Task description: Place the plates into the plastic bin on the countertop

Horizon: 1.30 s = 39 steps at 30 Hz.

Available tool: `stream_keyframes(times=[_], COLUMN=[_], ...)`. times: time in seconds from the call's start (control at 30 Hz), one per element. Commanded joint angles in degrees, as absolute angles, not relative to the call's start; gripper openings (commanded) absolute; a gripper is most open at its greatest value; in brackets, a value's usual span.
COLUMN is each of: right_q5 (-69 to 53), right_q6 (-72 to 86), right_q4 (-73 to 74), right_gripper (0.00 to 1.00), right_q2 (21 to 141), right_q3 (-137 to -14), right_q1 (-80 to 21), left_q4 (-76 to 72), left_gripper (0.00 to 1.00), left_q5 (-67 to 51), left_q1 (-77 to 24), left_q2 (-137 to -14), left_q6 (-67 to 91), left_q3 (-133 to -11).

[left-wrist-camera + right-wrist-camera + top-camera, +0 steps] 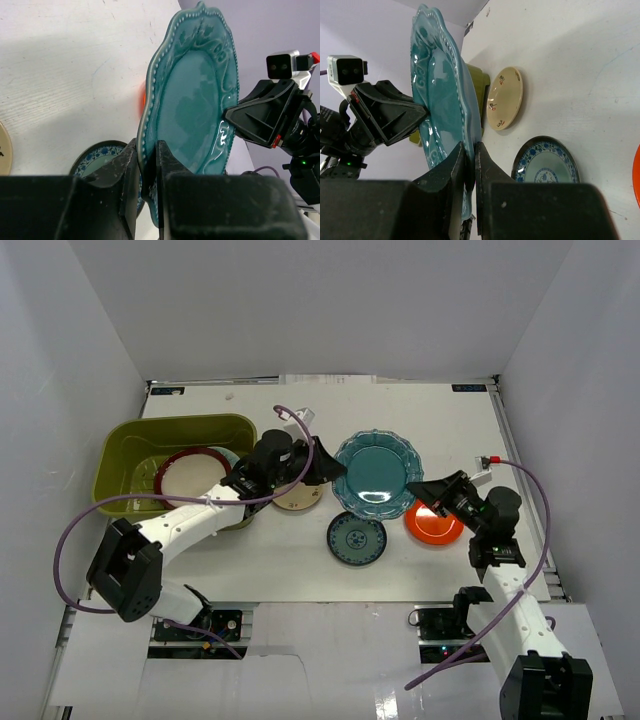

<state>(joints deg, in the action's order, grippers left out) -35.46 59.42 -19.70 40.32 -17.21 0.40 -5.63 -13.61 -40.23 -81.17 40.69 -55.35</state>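
At least six plates (376, 473) showing, one green bin (128, 446), two robot arms (190, 521)

Bright, even light; soft shadows; glare on teal plate (222, 137) (foreground blurred).

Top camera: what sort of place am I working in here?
Probably a robot lab test cell, not a real kitchen: a white table boxed by bare white walls, with a teal plate, a blue-patterned plate and an olive bin.

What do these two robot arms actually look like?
The left arm and right arm have white links with black joints. The left gripper and right gripper are black wedges, each beside a small grey camera. A purple cable loops off each arm.
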Motion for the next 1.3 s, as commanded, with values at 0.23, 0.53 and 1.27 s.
stream_keyframes(times=[0.23,0.53,1.27], right_q5=[-38.7,-40.7,-40.0], right_q6=[62.0,59.3,46.6], right_q4=[-29.0,-27.1,-19.2], right_gripper=[0.14,0.71,0.74], right_q2=[41.5,40.8,40.0], right_q3=[-17.2,-15.2,-11.1], right_q1=[-3.9,-4.0,-5.6], left_q4=[-11.3,-6.4,25.0], left_gripper=[0.00,0.00,0.00], left_q5=[-18.3,-15.5,28.0], left_q1=[-40.3,-32.0,-0.7], left_q2=[-78.1,-66.5,-45.7], left_q6=[40.6,44.7,37.2], left_q3=[-53.2,-54.6,-55.5])
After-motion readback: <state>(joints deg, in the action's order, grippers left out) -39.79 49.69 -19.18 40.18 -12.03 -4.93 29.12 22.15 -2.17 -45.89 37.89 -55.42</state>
